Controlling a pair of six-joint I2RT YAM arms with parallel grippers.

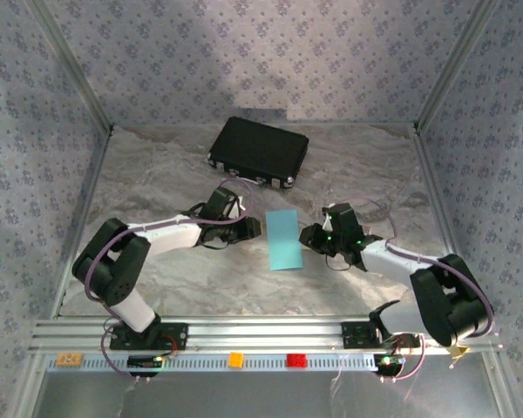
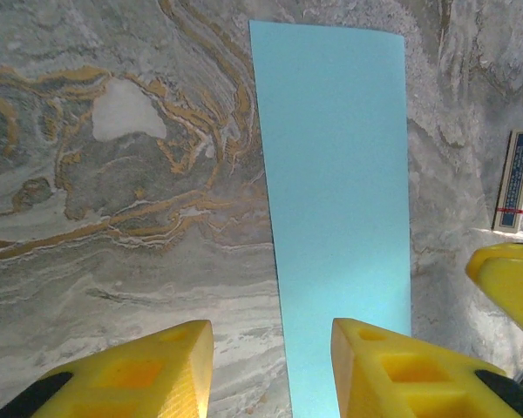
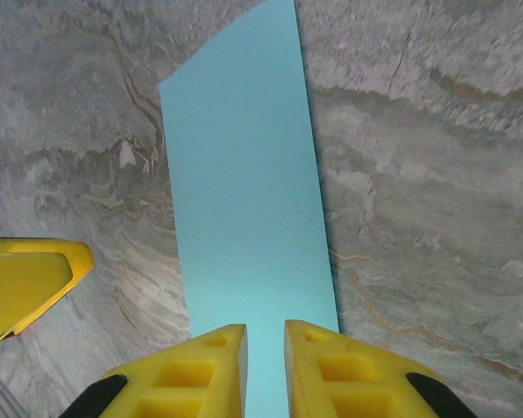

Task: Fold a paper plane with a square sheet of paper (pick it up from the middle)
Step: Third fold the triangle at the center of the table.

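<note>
My left gripper (image 2: 272,348) is matt yellow plastic, the sheet of paper (image 2: 336,200) smooth and matt, the counter (image 2: 113,261) wrinkled and marble-printed.

1. We see the left arm (image 1: 170,233) at eight o'clock in the top view. It has smooth white link shells set between bulky, rounded black joint housings.
2. The right arm (image 1: 392,257), at four o'clock, has the same white links and black rounded joints.
3. A thin purple cable (image 1: 88,275) loops along the left arm's shoulder, and a similar one trails along the right arm.
4. Each arm stands on a flat black base plate (image 1: 148,335).
5. A small green light (image 1: 329,233) glows on the right wrist.
6. The left jaws have bright yellow, blocky fingers (image 2: 392,366) with moulded rectangular recesses and black strips at the outer corners.
7. The right jaws' fingers (image 3: 349,370) look identical.
</note>
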